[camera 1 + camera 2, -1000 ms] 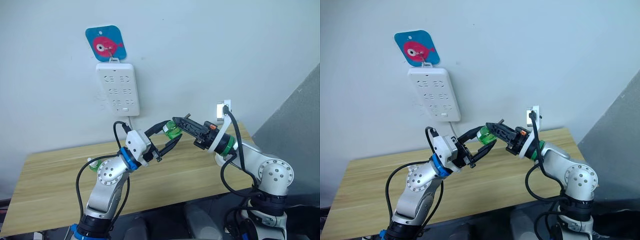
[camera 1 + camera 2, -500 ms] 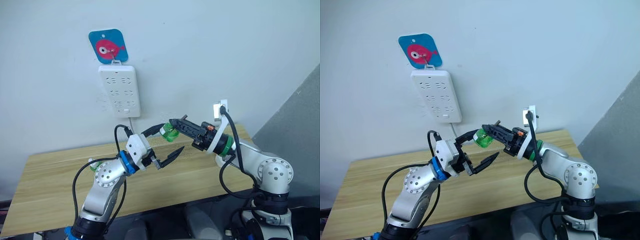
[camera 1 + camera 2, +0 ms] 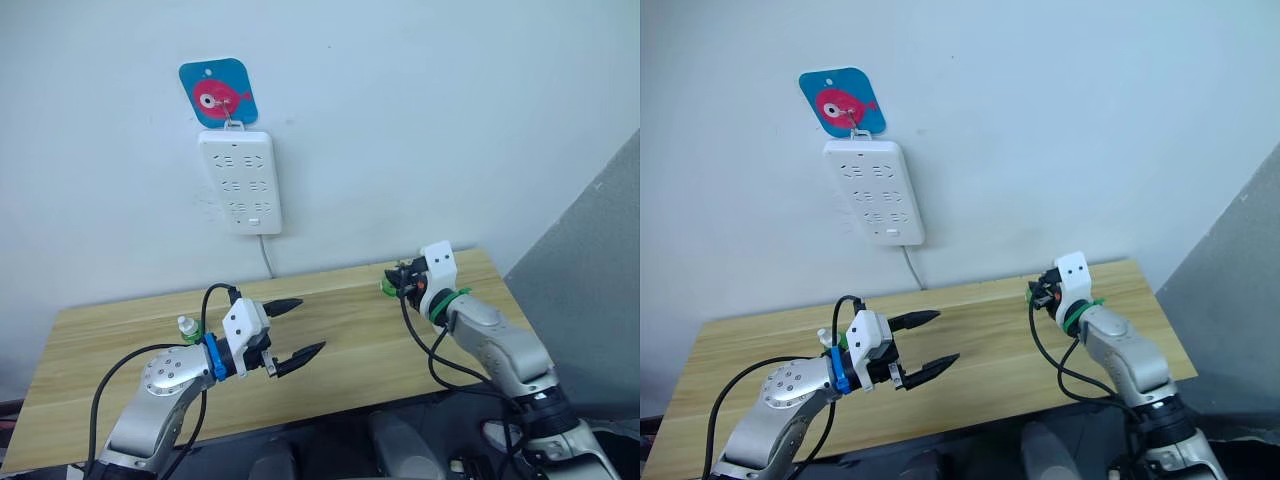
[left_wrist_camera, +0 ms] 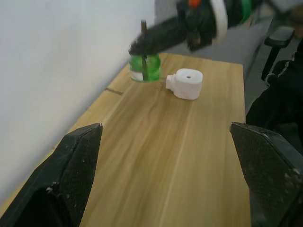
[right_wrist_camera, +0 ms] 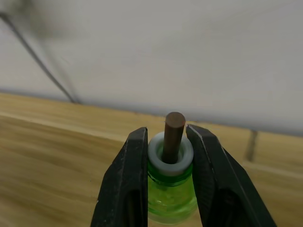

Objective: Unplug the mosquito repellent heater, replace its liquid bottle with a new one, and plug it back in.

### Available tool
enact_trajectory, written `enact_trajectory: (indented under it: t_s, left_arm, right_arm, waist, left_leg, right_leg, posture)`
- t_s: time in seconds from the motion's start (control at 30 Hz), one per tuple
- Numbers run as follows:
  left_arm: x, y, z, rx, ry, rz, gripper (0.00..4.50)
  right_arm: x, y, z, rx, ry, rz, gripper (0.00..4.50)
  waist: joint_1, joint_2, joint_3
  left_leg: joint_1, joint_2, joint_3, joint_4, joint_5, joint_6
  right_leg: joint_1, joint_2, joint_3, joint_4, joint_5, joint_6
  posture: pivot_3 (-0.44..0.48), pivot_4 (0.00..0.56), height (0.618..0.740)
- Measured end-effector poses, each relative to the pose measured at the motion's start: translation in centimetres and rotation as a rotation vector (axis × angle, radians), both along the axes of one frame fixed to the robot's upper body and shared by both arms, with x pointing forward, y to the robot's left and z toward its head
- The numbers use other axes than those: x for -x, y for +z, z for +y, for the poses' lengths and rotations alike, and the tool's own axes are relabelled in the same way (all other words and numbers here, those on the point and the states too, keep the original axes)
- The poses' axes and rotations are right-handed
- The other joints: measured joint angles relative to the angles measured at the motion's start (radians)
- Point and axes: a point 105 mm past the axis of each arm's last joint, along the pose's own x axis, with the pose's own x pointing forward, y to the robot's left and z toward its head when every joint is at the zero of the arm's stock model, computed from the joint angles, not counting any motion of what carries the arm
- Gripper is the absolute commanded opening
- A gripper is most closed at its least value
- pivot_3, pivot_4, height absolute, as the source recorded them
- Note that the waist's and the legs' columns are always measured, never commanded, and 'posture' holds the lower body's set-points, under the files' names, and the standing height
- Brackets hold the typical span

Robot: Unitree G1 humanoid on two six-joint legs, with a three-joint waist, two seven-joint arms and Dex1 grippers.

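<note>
My right gripper [image 5: 170, 137] is shut on the neck of the liquid bottle [image 5: 171, 189], a translucent green bottle with a dark wick standing up between the fingers. The bottle [image 4: 144, 66] is held low over the back right of the table, close to the wall. Just beside it, the white mosquito repellent heater [image 4: 185, 84] lies on the table with its round hole facing up. My left gripper [image 3: 311, 324] hangs wide open and empty over the front middle of the table. The new one [image 3: 185, 328], pale green with a white cap, stands behind my left arm.
A white power strip [image 3: 239, 182] hangs on the wall under a blue fish hook plate [image 3: 217, 92], with its cable [image 3: 266, 258] running down behind the wooden table [image 3: 350, 340]. A grey panel [image 3: 590, 230] stands to the right.
Both arms came down from mid-air. My right gripper carried the green bottle right and down to the table's back right. My left gripper opened wide and drew back to the left.
</note>
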Motion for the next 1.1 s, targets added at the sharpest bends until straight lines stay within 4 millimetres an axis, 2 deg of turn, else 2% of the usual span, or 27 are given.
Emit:
enact_trajectory:
  t_s: [0.07, 0.13, 0.33, 0.53, 0.73, 0.97, 1.07, 1.1]
  left_arm:
    - [0.0, 0.3, -0.2, -0.005, 0.008, 0.003, 4.50]
    - [0.1, 0.8, -0.7, -0.009, 0.004, -0.001, 4.50]
    - [0.8, 2.2, -1.5, -0.076, -0.056, -0.024, 4.50]
    - [1.5, 1.6, -1.7, -0.127, -0.111, -0.011, 4.50]
    - [1.6, 1.3, -1.6, -0.131, -0.122, 0.031, 4.50]
    - [1.7, 1.0, -1.0, -0.116, -0.113, 0.108, 4.50]
    - [1.7, 0.9, -0.9, -0.110, -0.101, 0.116, 4.50]
    - [1.7, 0.9, -0.8, -0.110, -0.093, 0.118, 4.50]
  right_arm:
    - [-0.8, -2.3, -0.3, 0.039, -0.053, 0.028, 0.85]
    - [-1.4, -3.6, -0.5, 0.066, -0.084, 0.030, 0.85]
    - [-3.1, -3.6, 0.1, 0.072, -0.093, -0.066, 0.85]
    - [-2.9, -5.7, 0.4, 0.107, -0.062, -0.042, 0.85]
    - [-3.4, -6.0, 0.6, 0.126, -0.048, -0.052, 0.85]
    - [-3.5, -6.2, -0.3, 0.093, -0.094, -0.034, 3.33]
    - [-3.6, -5.5, -0.4, 0.061, -0.102, -0.056, 4.48]
    - [-3.6, -5.0, -0.4, 0.043, -0.105, -0.071, 4.48]
  waist:
    - [0.000, 0.000, 0.000]
    - [0.001, 0.000, 0.000]
    - [0.002, 0.000, 0.000]
    - [0.002, 0.000, 0.000]
    - [0.002, 0.000, 0.000]
    - [0.004, 0.000, 0.000]
    - [0.005, 0.000, 0.000]
    - [0.005, 0.000, 0.000]
  left_leg:
    - [0.000, 0.000, 0.000, 0.000, 0.000, 0.000]
    - [0.000, 0.000, 0.000, 0.000, 0.000, 0.000]
    - [0.001, 0.000, -0.001, 0.000, 0.000, 0.000]
    - [0.001, 0.000, -0.001, 0.000, 0.000, 0.000]
    - [0.002, 0.000, -0.001, 0.000, 0.000, 0.000]
    - [0.003, 0.000, -0.001, 0.000, 0.000, 0.000]
    - [0.003, 0.000, -0.001, 0.000, 0.000, 0.000]
    - [0.003, 0.000, -0.001, 0.000, 0.000, 0.000]
  right_leg:
    - [0.000, 0.000, 0.000, 0.000, 0.001, -0.002]
    - [0.000, 0.000, 0.000, 0.000, 0.002, -0.003]
    - [0.000, 0.000, 0.000, 0.001, 0.002, -0.004]
    - [0.000, 0.000, 0.000, 0.002, 0.003, -0.005]
    - [0.000, 0.000, -0.001, 0.004, 0.003, -0.005]
    - [0.000, 0.000, -0.001, 0.008, 0.003, -0.005]
    - [0.000, 0.000, -0.001, 0.008, 0.003, -0.005]
    - [0.000, 0.000, -0.001, 0.008, 0.003, -0.005]
  posture:
    - [-0.115, 0.106, 0.736]
    - [-0.110, 0.105, 0.736]
    - [-0.100, 0.101, 0.736]
    - [-0.097, 0.103, 0.736]
    - [-0.090, 0.102, 0.736]
    - [-0.087, 0.106, 0.736]
    - [-0.086, 0.104, 0.736]
    - [-0.084, 0.103, 0.736]
